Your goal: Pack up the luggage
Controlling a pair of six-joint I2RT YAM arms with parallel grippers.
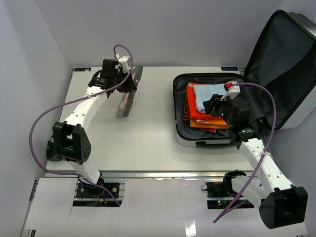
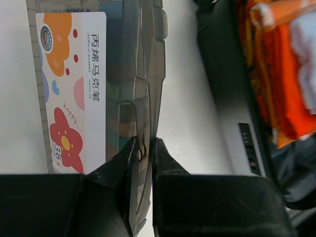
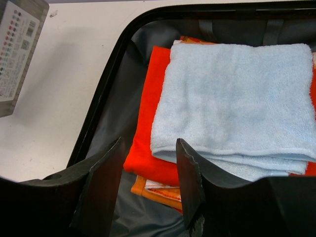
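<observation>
A: Entry, largest first. Desk (image 1: 153, 123) carries the luggage. Where is the luggage (image 1: 281, 64)?

B: On the right arm's side of the desk. It lies open, the base flat, the dark-lined lid propped up behind and to the outside.

A: What is inside the luggage?

B: A folded orange cloth (image 1: 193, 111) lies in the base, and a folded light blue towel (image 1: 205, 96) sits on top of it. The lining shows bare along the near wall.

A: And outside the luggage?

B: A flat grey marker case (image 1: 126, 101) with a red flower label is well apart from the luggage, on the left arm's side. It looks tilted. It is held up off the desk.

A: Claws?

B: The left claw (image 2: 144, 148) is closed tight, pinching a thin translucent edge of the marker case. The right claw (image 3: 148, 148) hovers over the luggage's near end, above the towel's folded edge. It is parted about halfway and holds nothing.
</observation>
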